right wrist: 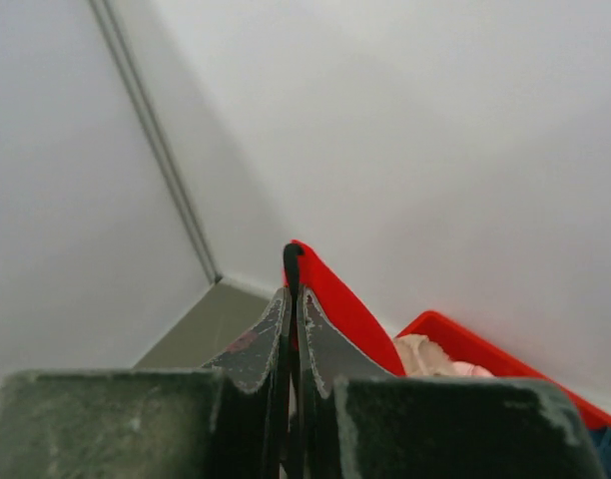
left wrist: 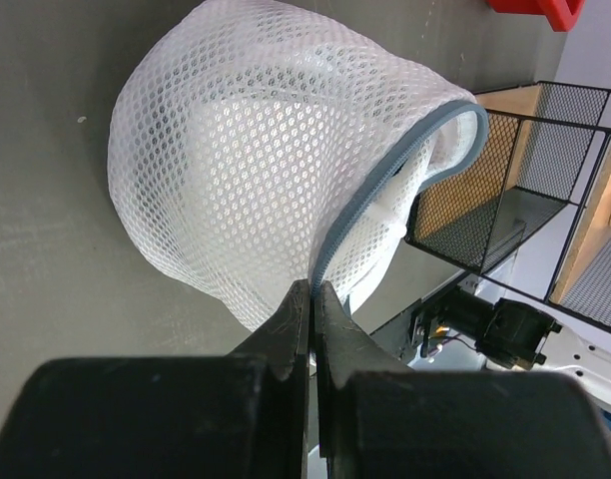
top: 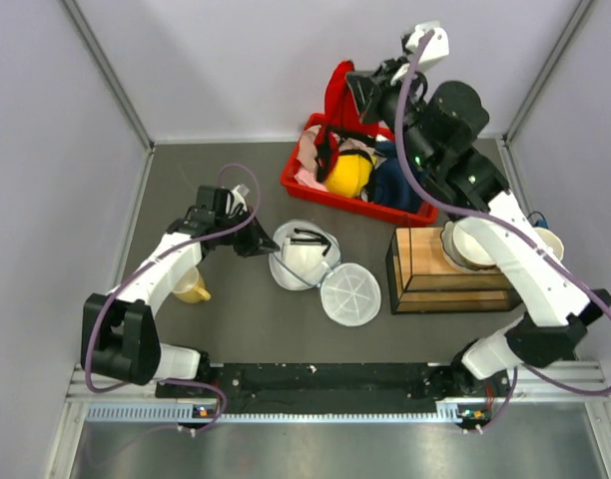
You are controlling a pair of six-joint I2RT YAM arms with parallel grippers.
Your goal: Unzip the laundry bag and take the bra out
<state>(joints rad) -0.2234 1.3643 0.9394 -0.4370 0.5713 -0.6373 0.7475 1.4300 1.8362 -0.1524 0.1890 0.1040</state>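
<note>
No text, label, brand or number is readable in any view.

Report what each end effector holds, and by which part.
Left end effector: the laundry bag, pinched at its grey zipper rim. Right end effector: the bra, clamped at its dark-trimmed edge.

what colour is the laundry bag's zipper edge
Grey-blue zipper edge on the white laundry bag; clearest in left wrist view.
</note>
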